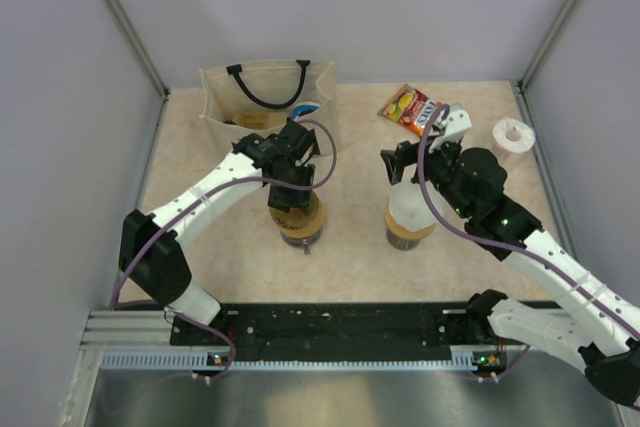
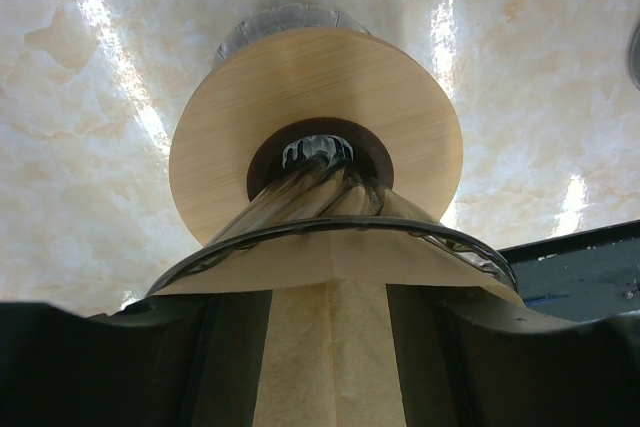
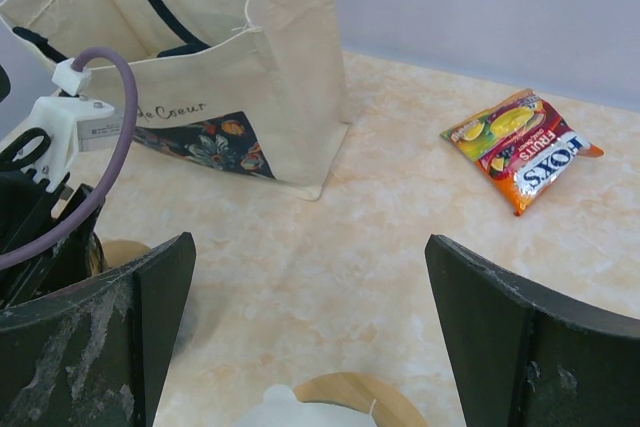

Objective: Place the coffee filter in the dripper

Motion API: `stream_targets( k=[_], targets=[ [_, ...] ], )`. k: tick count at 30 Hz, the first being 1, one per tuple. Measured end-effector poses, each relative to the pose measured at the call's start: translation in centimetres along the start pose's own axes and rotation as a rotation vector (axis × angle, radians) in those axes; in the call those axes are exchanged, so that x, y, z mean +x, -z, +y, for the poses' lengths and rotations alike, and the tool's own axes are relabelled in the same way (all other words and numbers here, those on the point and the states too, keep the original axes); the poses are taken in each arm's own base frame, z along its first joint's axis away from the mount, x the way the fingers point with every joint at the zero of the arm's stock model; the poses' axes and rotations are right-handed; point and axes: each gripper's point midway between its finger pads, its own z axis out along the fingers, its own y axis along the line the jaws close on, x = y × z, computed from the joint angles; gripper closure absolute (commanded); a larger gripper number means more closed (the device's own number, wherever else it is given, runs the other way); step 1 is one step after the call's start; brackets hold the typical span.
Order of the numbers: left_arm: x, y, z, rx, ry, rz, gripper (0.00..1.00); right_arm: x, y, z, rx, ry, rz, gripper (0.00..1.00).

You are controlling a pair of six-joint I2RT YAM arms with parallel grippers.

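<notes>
Gripping brown paper coffee filter [image 2: 330, 357], your left gripper [image 2: 330, 297] sits half closed. Filter looks mostly inside dark ribbed cone dripper [image 2: 310, 137] with tan ring, on counter [image 2: 90, 147]. Your right gripper [image 3: 308, 247] is wide, empty. Watch: paper clinging on release may lift filter out or tip dripper.

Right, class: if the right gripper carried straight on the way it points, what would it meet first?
Probably the bare tabletop, between the tote bag and the Fox's sweets packet. The right gripper points there with open, empty jaws, though depth is unclear.
</notes>
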Motion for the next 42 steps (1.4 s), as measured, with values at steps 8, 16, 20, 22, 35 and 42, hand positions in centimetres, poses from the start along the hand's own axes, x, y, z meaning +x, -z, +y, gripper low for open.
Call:
stream_targets(
  k=[8,16,20,22,35,42],
  targets=[
    [0.0,0.0,-0.1,-0.005,-0.006,-0.004,0.44,-0.2,0.1,0.0,0.000,-0.001,-0.006,0.02],
    [-0.1,0.3,-0.3,-0.003,-0.014,-0.016,0.44,-0.2,0.1,0.0,-0.001,-0.001,-0.006,0.02],
    [-0.2,0.5,-0.5,0.000,-0.016,-0.023,0.45,-0.2,0.1,0.0,-0.001,-0.001,-0.006,0.02],
    [-0.2,0.7,-0.5,0.004,-0.017,-0.025,0.48,-0.2,0.1,0.0,-0.001,-0.001,-0.006,0.02],
    [-0.3,1.2,-1.0,0.014,-0.026,-0.035,0.66,-0.2,0.1,0.0,-0.001,-0.001,-0.006,0.02],
    [-0.2,1.3,-1.0,0.014,-0.029,-0.032,0.69,-0.2,0.1,0.0,-0.001,-0.001,-0.005,0.02]
  ],
)
